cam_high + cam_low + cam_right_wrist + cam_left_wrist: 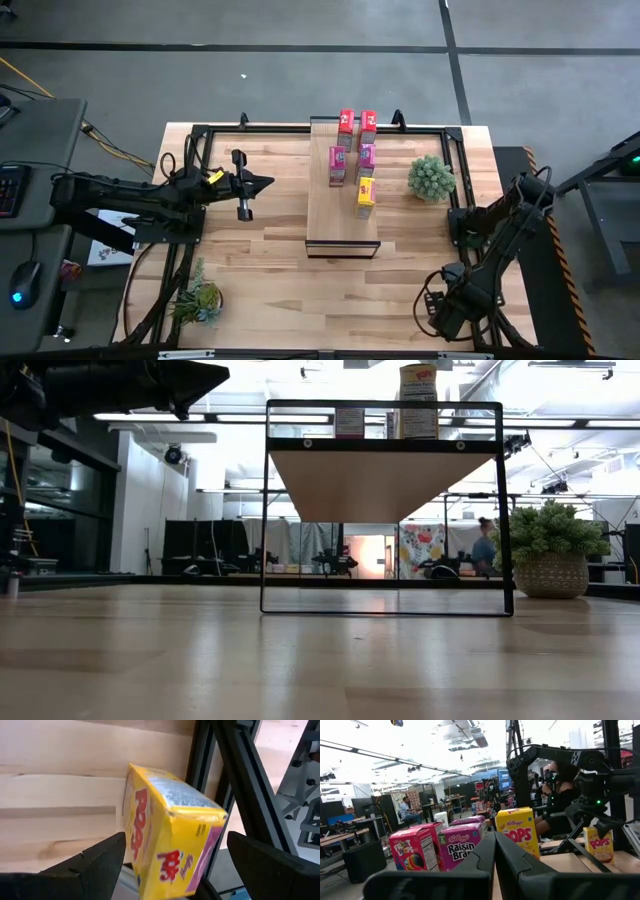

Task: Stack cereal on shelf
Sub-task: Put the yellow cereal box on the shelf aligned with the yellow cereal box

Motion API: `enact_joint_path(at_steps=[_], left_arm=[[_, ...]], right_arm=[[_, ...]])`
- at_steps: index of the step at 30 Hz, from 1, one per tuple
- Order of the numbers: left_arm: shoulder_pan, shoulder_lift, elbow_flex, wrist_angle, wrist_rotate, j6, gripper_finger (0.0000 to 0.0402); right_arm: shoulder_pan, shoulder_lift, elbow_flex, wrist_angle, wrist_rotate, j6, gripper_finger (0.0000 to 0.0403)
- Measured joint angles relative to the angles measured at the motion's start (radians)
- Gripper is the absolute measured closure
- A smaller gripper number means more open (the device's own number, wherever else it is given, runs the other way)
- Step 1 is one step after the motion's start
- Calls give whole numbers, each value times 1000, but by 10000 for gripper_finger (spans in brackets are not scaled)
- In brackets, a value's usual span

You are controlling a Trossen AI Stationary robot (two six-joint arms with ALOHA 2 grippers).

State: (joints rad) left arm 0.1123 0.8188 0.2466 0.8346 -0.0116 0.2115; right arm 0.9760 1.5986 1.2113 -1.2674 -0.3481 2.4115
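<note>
The far half of the shelf (343, 200) is being occupied by four cereal boxes (355, 160); its near half is being occupied by a yellow one. Passage on the right is being narrowed by a potted plant (431, 178).

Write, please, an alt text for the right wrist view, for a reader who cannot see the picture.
A small yellow cereal box sits tilted between the open jaws of the right gripper, seen close up. Behind it are the light wooden table and a dark metal frame. Whether the jaws touch the box cannot be told.
</note>
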Motion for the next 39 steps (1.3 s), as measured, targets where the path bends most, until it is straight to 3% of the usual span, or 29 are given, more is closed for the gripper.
enact_joint_path(at_steps=[11, 19, 25, 31, 39], left_arm=[[0, 0, 0, -1, 0, -1, 402], [0, 0, 0, -2, 0, 0, 402], [0, 0, 0, -6, 0, 0, 402], [0, 0, 0, -6, 0, 0, 402], [0, 0, 0, -6, 0, 0, 402]], right_arm=[[0, 0, -96, 193, 8, -16, 61], [0, 0, -109, 183, 79, -56, 61], [0, 0, -109, 162, 56, -37, 68], [0, 0, -109, 164, 56, -37, 111], [0, 0, -109, 171, 56, -57, 204]])
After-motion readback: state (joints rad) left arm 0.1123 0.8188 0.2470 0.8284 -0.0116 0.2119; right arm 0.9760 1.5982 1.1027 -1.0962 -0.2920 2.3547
